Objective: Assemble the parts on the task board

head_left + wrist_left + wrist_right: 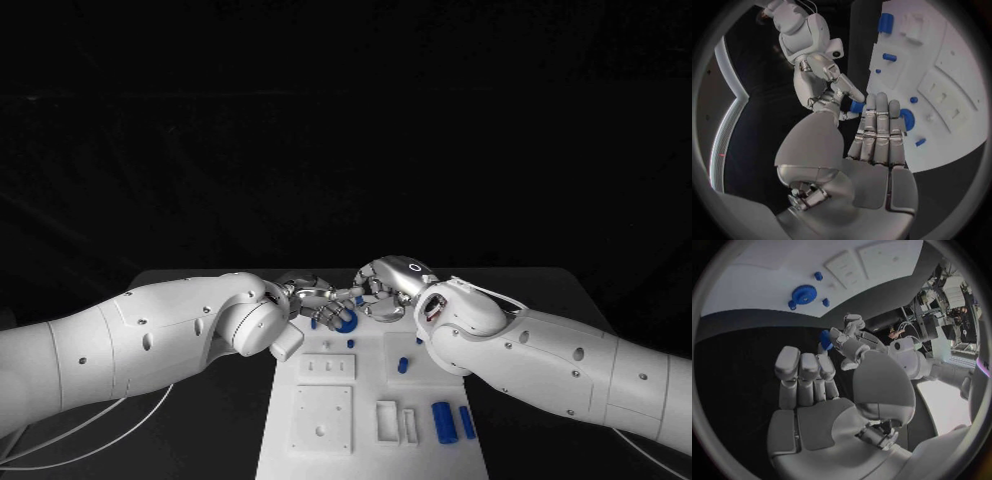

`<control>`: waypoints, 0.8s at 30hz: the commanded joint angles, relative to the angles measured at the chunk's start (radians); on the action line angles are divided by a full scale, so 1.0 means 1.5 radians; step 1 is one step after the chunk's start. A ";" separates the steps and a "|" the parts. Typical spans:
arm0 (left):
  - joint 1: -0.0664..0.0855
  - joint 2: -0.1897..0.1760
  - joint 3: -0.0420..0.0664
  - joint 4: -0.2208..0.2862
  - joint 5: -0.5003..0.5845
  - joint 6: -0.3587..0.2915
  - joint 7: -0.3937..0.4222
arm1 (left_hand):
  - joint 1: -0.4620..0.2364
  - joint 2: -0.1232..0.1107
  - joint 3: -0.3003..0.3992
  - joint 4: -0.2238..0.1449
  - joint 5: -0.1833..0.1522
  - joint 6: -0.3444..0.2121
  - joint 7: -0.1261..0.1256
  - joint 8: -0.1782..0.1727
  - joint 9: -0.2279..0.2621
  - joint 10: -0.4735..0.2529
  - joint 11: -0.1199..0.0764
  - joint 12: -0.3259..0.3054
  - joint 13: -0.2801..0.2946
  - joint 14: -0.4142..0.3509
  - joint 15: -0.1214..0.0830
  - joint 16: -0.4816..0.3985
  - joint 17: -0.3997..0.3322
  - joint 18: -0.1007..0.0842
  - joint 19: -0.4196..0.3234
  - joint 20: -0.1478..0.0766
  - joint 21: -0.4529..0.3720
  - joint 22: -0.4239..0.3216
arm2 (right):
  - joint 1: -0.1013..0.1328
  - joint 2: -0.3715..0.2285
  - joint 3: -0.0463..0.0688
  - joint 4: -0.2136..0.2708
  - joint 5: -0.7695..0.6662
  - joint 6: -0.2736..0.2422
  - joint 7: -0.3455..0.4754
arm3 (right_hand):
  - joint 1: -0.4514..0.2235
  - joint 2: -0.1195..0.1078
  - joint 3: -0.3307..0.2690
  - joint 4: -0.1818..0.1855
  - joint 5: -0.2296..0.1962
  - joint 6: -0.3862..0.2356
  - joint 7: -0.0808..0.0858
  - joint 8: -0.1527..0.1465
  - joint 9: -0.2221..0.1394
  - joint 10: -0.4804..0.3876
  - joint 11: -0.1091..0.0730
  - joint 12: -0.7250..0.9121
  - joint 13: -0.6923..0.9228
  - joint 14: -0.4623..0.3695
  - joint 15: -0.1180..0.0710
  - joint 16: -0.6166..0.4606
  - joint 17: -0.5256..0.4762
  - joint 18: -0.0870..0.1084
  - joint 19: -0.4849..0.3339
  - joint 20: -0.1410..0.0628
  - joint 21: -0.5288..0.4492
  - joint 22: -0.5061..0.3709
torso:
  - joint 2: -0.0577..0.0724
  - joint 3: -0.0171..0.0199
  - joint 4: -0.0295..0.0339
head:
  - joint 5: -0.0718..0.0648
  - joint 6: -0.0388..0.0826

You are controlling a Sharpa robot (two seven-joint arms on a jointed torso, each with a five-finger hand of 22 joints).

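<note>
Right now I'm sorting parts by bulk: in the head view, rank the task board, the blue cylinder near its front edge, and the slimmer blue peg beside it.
1. task board
2. blue cylinder
3. slimmer blue peg

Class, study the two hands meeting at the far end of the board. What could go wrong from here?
1. The right hand pinches a small blue part by its fingertips over the far end of the task board. If it slips, it may land on the board.
2. The left hand is very close, so the fingers could collide.
3. The blue gear lies near the hands and could be knocked.
</note>
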 commanded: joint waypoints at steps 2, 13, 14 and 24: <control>-0.001 0.004 0.000 -0.001 -0.006 -0.011 -0.003 | 0.009 0.000 0.003 0.001 -0.003 -0.003 0.003 -0.005 -0.001 -0.006 0.001 -0.003 0.001 -0.001 0.001 -0.001 0.001 -0.005 -0.005 0.000 -0.002 0.009 | 0.000 0.002 -0.002 0.000 -0.007 0.015 0.004 | -0.001 -0.008 0.005 0.001 0.001 0.028 0.016 0.001 0.001 -0.001 -0.001 0.002 0.000 0.001 -0.004 -0.002 0.001 0.078 0.000 -0.003 0.002 0.007 | 0.000 -0.0003 -0.0002 | 0.000 -0.002; -0.004 0.009 -0.001 -0.006 -0.005 -0.006 -0.003 | 0.011 0.002 0.003 0.001 -0.003 -0.002 0.003 -0.004 -0.001 -0.006 0.001 -0.002 0.002 0.000 0.001 -0.001 0.002 -0.005 -0.005 0.000 -0.002 0.010 | 0.000 0.004 -0.006 0.008 -0.017 0.018 0.004 | -0.002 -0.008 0.005 0.002 0.001 0.028 0.016 0.001 0.001 -0.001 -0.001 0.002 0.000 0.001 -0.004 -0.002 0.001 0.078 0.001 -0.003 0.002 0.007 | 0.000 -0.0002 0.0000 | 0.000 -0.003; -0.004 0.009 -0.001 -0.006 -0.005 -0.006 -0.003 | 0.011 0.003 0.003 0.001 -0.003 -0.002 0.003 -0.004 -0.001 -0.005 0.001 -0.002 0.002 0.000 0.001 -0.001 0.002 -0.005 -0.005 0.000 -0.001 0.010 | 0.000 0.004 -0.007 0.009 -0.018 0.018 0.004 | -0.002 -0.008 0.005 0.002 0.001 0.028 0.016 0.001 0.001 -0.001 -0.001 0.002 0.001 0.001 -0.004 -0.002 0.001 0.078 0.001 -0.003 0.002 0.007 | 0.000 -0.0003 -0.0001 | 0.000 -0.003; -0.007 0.021 -0.003 -0.012 -0.005 -0.003 -0.006 | 0.029 0.012 -0.001 0.000 0.000 0.001 0.002 -0.003 -0.001 -0.005 0.000 -0.002 0.005 0.000 0.001 -0.001 0.004 -0.005 -0.006 0.000 0.000 0.010 | 0.000 0.007 -0.008 0.009 -0.019 0.019 0.004 | -0.002 -0.009 0.006 0.002 0.001 0.028 0.016 0.001 0.001 -0.001 -0.001 0.002 0.000 0.001 -0.004 -0.002 0.001 0.078 0.001 -0.003 0.002 0.007 | 0.001 -0.0003 -0.0004 | 0.001 -0.003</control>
